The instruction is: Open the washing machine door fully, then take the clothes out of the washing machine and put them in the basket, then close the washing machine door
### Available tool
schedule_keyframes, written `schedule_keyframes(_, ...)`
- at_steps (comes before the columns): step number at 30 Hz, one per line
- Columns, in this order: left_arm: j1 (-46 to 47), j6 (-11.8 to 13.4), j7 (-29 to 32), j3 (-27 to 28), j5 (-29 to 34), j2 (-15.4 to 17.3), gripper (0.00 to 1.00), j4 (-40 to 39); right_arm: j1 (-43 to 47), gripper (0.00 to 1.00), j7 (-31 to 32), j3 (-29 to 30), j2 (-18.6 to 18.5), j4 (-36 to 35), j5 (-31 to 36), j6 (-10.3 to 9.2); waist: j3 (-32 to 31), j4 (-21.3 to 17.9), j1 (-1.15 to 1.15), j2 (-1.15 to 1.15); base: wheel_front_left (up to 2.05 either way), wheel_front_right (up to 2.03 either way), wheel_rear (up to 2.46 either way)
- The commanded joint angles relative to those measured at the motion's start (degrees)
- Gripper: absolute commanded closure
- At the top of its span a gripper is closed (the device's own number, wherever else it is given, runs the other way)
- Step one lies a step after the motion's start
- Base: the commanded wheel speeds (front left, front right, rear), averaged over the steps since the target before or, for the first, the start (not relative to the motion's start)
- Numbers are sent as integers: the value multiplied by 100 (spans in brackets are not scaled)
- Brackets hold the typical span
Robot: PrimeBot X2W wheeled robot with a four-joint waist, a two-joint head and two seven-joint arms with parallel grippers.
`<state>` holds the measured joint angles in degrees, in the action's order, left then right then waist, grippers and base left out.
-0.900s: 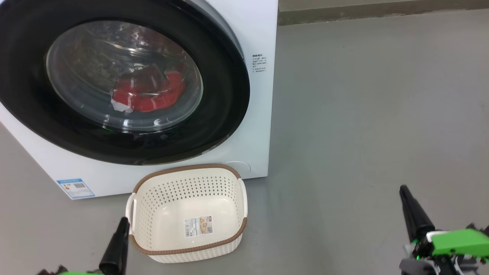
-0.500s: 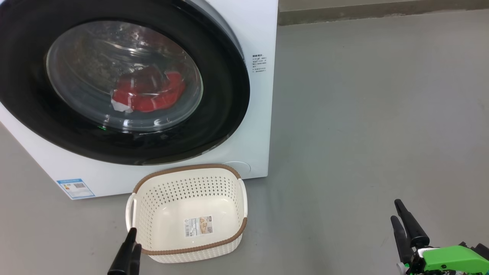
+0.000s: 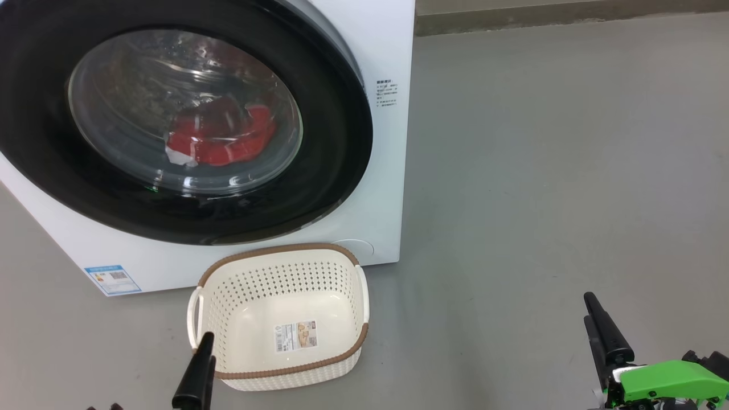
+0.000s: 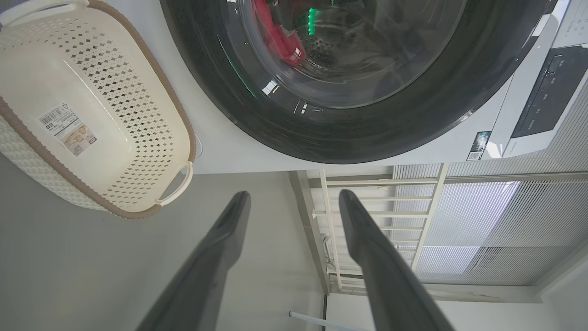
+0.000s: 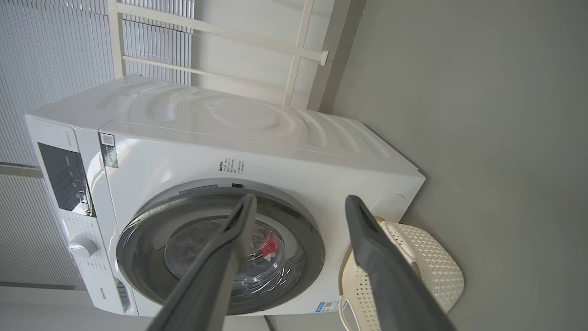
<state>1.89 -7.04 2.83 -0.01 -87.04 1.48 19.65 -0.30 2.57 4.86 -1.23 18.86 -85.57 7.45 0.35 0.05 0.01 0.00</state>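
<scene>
The white washing machine stands at the upper left, and its black-rimmed door lies against its front. Red clothes show through the glass, inside the drum. The cream basket sits on the floor just in front of the machine, with only a label sticker on its bottom. My left gripper hovers at the basket's near left corner, and my right gripper is far off at the lower right above bare floor. In the wrist views the left gripper and right gripper stand open and hold nothing.
Grey floor stretches to the right of the machine up to a dark baseboard. A blue sticker marks the machine's lower left front. White window frames with blinds stand behind the machine.
My left gripper has shifted right, toward the basket's near left corner. My right gripper has dropped lower and turned, so both its fingers now show close together.
</scene>
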Motion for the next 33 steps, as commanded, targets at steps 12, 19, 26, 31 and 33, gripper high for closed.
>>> schedule_keyframes(12, 360, -15, -256, 2, 1138, 92, 0, -137, -322, 0, -241, -186, -142, -297, 1061, 2, 11, -4, -1, 0, 0, 0, 0)
schedule_keyframes(19, 420, -17, -375, -25, 1776, 75, 0, -160, -370, 0, -359, -322, -207, -386, 1794, 2, 13, 4, -1, 0, 0, 0, 0)
schedule_keyframes(26, 483, -20, -509, -57, 2416, 68, 0, -161, -391, 0, -492, -448, -251, -484, 2460, 2, 15, 6, -1, 0, 0, 0, 0)
schedule_keyframes(31, 524, -22, -594, -46, 2783, 69, 0, -159, -407, 0, -577, -525, -264, -534, 2819, 2, 18, -9, -1, 0, 0, 0, 0)
schedule_keyframes(33, 541, -22, -628, -46, 2906, 70, 0, -162, -417, 0, -610, -556, -271, -558, 2960, 2, 21, -15, -1, 0, 0, 0, 0)
